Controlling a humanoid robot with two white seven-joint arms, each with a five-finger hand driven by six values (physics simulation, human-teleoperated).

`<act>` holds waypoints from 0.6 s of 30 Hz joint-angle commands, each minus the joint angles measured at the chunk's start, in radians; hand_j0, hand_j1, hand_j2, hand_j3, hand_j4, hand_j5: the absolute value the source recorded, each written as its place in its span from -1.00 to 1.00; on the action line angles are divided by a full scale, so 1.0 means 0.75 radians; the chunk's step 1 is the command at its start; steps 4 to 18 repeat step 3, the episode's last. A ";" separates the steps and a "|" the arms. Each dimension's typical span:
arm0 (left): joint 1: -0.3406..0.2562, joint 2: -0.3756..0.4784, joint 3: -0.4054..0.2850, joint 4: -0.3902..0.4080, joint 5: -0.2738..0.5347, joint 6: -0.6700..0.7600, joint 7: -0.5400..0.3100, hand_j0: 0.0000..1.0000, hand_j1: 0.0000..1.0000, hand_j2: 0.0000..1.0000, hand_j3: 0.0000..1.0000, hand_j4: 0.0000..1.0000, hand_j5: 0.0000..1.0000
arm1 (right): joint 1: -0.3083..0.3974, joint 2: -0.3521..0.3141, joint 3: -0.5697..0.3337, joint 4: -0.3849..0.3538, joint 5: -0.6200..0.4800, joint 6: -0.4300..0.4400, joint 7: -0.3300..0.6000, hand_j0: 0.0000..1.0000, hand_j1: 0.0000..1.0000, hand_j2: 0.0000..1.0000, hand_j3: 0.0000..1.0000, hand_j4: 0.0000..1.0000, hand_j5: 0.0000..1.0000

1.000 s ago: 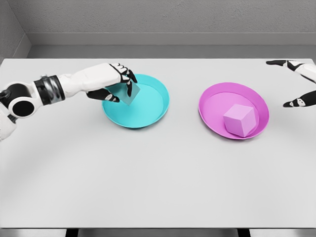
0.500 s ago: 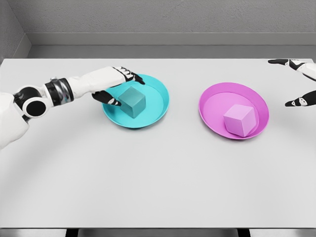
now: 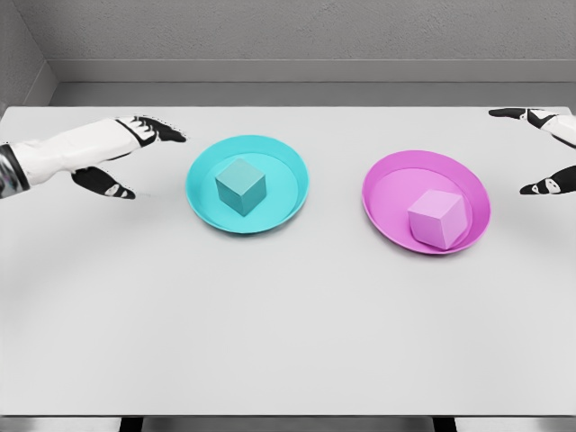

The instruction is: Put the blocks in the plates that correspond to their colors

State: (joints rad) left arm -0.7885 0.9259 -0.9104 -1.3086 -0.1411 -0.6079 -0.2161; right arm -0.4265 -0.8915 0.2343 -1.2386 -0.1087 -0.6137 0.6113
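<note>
1. A teal block (image 3: 240, 186) sits inside the teal plate (image 3: 286, 170) on the white table (image 3: 288, 333), resting a little left of the plate's middle.
2. A pink block (image 3: 436, 219) lies in the pink plate (image 3: 389, 184), towards its near right side; the two plates stand well apart, teal to the left and pink to the right.
3. The left robot hand (image 3: 121, 157) hovers over the table just left of the teal plate, clear of its rim, thumb and fingers spread wide and holding nothing.
4. The right robot hand (image 3: 540, 153) shows only at the picture's right edge, beyond the pink plate: two dark fingertips (image 3: 506, 113) set far apart, with nothing seen between them. Most of that hand is cut off by the frame, so it appears open rather than plainly so.
</note>
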 commanded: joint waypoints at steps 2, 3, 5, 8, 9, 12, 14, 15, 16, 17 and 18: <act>0.002 0.025 0.005 0.006 0.022 -0.004 0.000 1.00 1.00 1.00 1.00 1.00 1.00 | 0.000 -0.002 0.000 -0.001 -0.008 0.004 -0.001 1.00 1.00 1.00 1.00 1.00 1.00; 0.004 0.023 0.005 0.004 0.025 -0.004 0.000 1.00 1.00 1.00 1.00 1.00 1.00 | 0.000 -0.002 0.000 -0.003 -0.008 0.004 -0.001 1.00 1.00 1.00 1.00 1.00 1.00; 0.004 0.023 0.005 0.004 0.025 -0.004 0.000 1.00 1.00 1.00 1.00 1.00 1.00 | 0.000 -0.002 0.000 -0.003 -0.008 0.004 -0.001 1.00 1.00 1.00 1.00 1.00 1.00; 0.004 0.023 0.005 0.004 0.025 -0.004 0.000 1.00 1.00 1.00 1.00 1.00 1.00 | 0.000 -0.002 0.000 -0.003 -0.008 0.004 -0.001 1.00 1.00 1.00 1.00 1.00 1.00; 0.004 0.023 0.005 0.004 0.025 -0.004 0.000 1.00 1.00 1.00 1.00 1.00 1.00 | 0.000 -0.002 0.000 -0.003 -0.008 0.004 -0.001 1.00 1.00 1.00 1.00 1.00 1.00; 0.004 0.023 0.005 0.004 0.025 -0.004 0.000 1.00 1.00 1.00 1.00 1.00 1.00 | 0.000 -0.002 0.000 -0.003 -0.008 0.004 -0.001 1.00 1.00 1.00 1.00 1.00 1.00; 0.004 0.023 0.005 0.004 0.025 -0.004 0.000 1.00 1.00 1.00 1.00 1.00 1.00 | 0.000 -0.002 0.000 -0.003 -0.008 0.004 -0.001 1.00 1.00 1.00 1.00 1.00 1.00; 0.004 0.023 0.005 0.004 0.025 -0.004 0.000 1.00 1.00 1.00 1.00 1.00 1.00 | 0.000 -0.002 0.000 -0.003 -0.008 0.004 -0.001 1.00 1.00 1.00 1.00 1.00 1.00; 0.004 0.023 0.005 0.004 0.025 -0.004 0.000 1.00 1.00 1.00 1.00 1.00 1.00 | 0.000 -0.002 0.000 -0.003 -0.008 0.004 -0.001 1.00 1.00 1.00 1.00 1.00 1.00; 0.004 0.023 0.005 0.004 0.025 -0.004 0.000 1.00 1.00 1.00 1.00 1.00 1.00 | 0.000 -0.002 0.000 -0.003 -0.008 0.004 -0.001 1.00 1.00 1.00 1.00 1.00 1.00; 0.004 0.023 0.005 0.004 0.025 -0.004 0.000 1.00 1.00 1.00 1.00 1.00 1.00 | 0.000 -0.002 0.000 -0.003 -0.008 0.004 -0.001 1.00 1.00 1.00 1.00 1.00 1.00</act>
